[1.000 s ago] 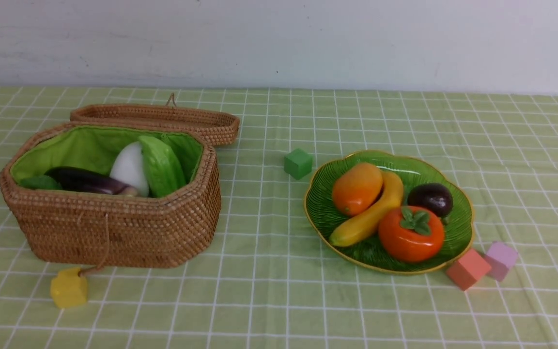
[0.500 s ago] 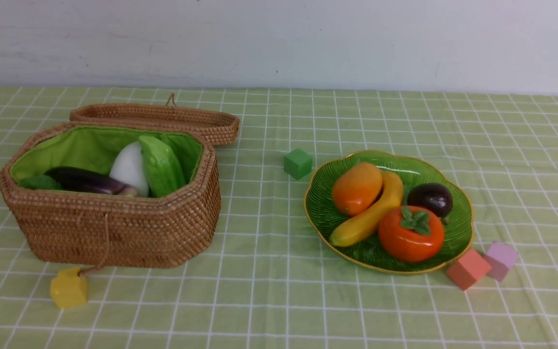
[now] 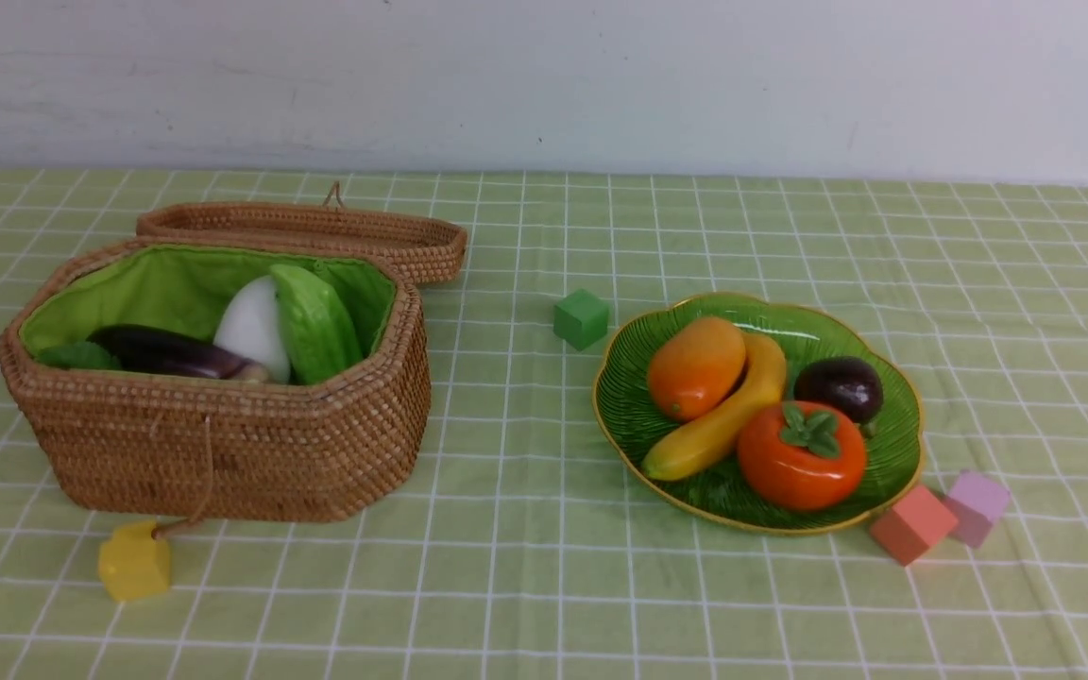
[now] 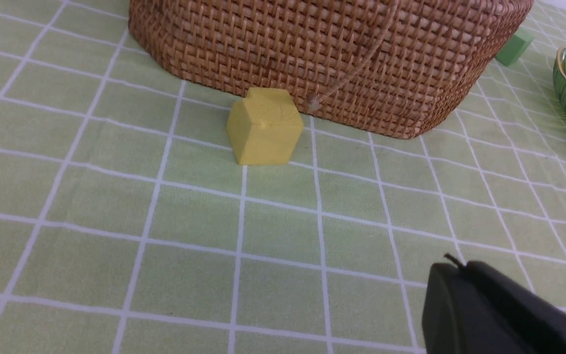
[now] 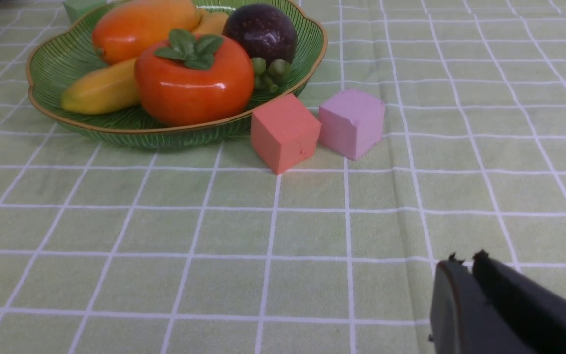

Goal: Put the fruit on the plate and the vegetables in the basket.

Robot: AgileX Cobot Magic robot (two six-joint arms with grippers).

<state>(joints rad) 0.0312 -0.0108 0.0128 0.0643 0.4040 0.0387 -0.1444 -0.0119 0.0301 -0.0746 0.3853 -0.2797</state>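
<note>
The open wicker basket (image 3: 223,444) stands at the left and holds the eggplant (image 3: 166,351), white gourd (image 3: 251,326) and bitter gourd (image 3: 317,321); a dark green leafy bit (image 3: 79,356) shows beside them. On the green plate (image 3: 903,416) at the right lie the mango (image 3: 695,366), banana (image 3: 723,420), persimmon (image 3: 801,458) and mangosteen (image 3: 839,387). Neither arm shows in the front view. My left gripper (image 4: 460,265) hangs shut and empty over the cloth, short of the basket (image 4: 332,54). My right gripper (image 5: 465,258) is shut and empty, short of the plate (image 5: 67,64).
The basket's lid (image 3: 317,231) lies behind it, and its string trails to a yellow cube (image 3: 134,561). A green cube (image 3: 581,318) sits between basket and plate. A red cube (image 3: 912,524) touches the plate's near right rim, and a pink cube sits beside the red one.
</note>
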